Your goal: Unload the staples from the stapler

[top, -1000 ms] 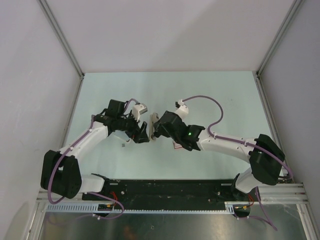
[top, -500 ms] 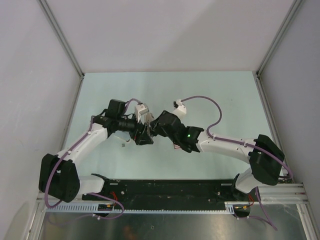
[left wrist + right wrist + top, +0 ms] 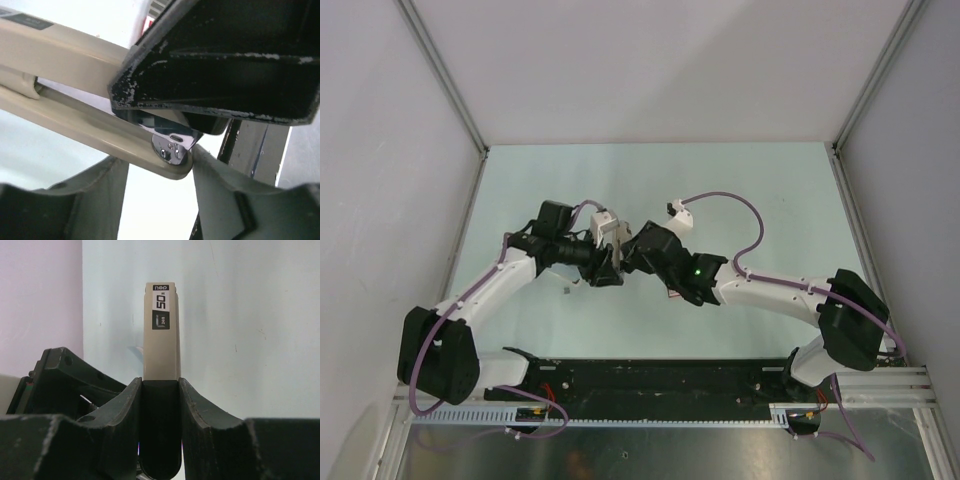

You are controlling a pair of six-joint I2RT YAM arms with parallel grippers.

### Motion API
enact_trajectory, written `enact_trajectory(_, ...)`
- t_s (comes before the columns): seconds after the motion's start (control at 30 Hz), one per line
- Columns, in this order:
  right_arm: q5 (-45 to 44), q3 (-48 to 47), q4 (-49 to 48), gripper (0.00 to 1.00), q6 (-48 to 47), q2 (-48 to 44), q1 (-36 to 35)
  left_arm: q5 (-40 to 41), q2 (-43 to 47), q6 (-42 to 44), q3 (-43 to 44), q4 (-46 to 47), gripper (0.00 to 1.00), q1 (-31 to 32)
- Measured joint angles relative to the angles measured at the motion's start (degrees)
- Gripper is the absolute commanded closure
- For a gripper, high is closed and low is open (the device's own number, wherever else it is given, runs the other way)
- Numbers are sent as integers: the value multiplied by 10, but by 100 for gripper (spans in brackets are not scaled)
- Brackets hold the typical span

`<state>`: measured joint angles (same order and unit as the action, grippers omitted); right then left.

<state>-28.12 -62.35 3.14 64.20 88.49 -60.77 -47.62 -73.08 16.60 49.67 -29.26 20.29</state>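
Now | stapler (image 3: 160,340): between both tools, mid-frame overhead | right tool (image 3: 160,384): pinching its dark lower body, beige labelled end pointing up-frame | left tool (image 3: 159,165): fingers flank its chrome end, cannot tell whether clamped | counter (image 3: 740,180): pale green

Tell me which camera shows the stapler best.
Right wrist: the stapler stands centred, label readable, clamped in the right gripper. Left wrist crops it to opened halves and metal end. Top external shows it tiny, mostly hidden.
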Motion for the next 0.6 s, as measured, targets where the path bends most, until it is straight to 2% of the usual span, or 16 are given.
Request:
enact_trajectory(0.1,-1,2,0,100,0,0,0,7,0,1,-2,-3,63,1)
enact_trajectory(0.27,3,6,0,100,0,-2,-2,42,0,1,-2,-5,95,-4)
enact_trajectory(0.37,11,17,0,100,0,-5,-11,60,0,2,-2,6,99,-8)
enact_trajectory(0.6,21,42,-23,100,0,-10,-19,65,2,6,-3,-13,100,-6)
